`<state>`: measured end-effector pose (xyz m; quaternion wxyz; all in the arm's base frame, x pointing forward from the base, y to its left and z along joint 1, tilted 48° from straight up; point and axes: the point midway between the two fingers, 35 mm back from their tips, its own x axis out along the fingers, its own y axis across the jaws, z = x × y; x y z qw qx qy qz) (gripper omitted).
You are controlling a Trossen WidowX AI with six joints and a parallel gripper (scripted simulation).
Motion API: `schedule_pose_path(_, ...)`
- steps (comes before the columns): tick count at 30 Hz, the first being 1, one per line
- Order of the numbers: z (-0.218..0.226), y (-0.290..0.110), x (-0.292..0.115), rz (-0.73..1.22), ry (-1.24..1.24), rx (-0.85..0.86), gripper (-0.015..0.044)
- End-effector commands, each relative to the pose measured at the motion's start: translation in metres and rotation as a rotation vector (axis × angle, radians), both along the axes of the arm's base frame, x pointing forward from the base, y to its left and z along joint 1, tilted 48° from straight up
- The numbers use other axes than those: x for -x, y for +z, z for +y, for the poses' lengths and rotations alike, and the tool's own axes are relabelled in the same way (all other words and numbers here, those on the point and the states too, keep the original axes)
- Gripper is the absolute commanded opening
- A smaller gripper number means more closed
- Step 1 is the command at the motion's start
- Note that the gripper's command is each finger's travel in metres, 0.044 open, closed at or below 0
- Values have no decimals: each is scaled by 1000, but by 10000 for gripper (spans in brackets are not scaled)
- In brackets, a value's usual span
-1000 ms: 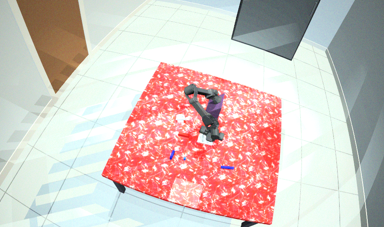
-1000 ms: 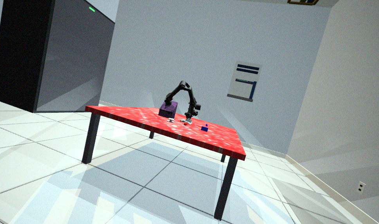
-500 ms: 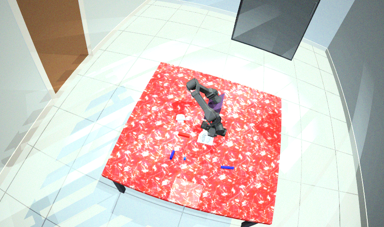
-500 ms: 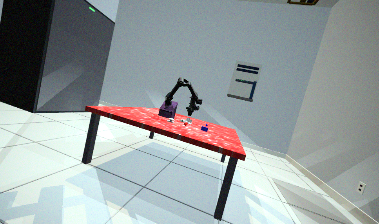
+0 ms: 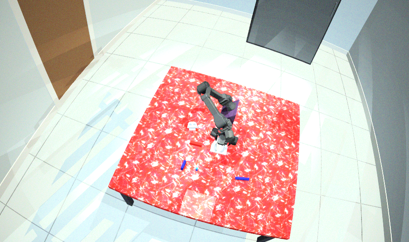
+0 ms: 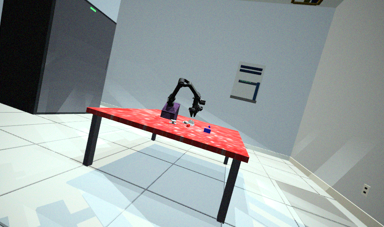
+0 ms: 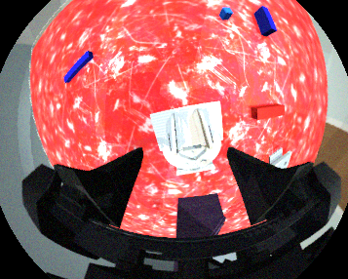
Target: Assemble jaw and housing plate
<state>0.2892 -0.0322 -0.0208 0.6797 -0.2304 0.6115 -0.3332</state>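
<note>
Top: red table, white flecks and scratch-like lines, seen at a slant on pale tiled floor. A paler square patch is seen near one edge. Brown door and dark cabinet stand apart from the table. White gripper assembly is on the table, partly covered by the arm; white housing plate lies apart from it, near the red block.

Exterior: dark table legs, blue-grey wall with a poster, wall socket low on the beige wall. Arm is carried on a purple box. Gripper is held above the assembly, clear of it.

Wrist: fingers wide apart, nothing clamped. Assembly is framed between them, on the table below. Mesh of the teeth can't be made out.
</note>
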Motion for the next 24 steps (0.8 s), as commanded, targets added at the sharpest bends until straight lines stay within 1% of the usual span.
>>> schedule_pose_path(1,-9,11,-1,-76,-75,-7,440)
schedule_pose_path(24,-53,60,7,-507,-509,-49,440)
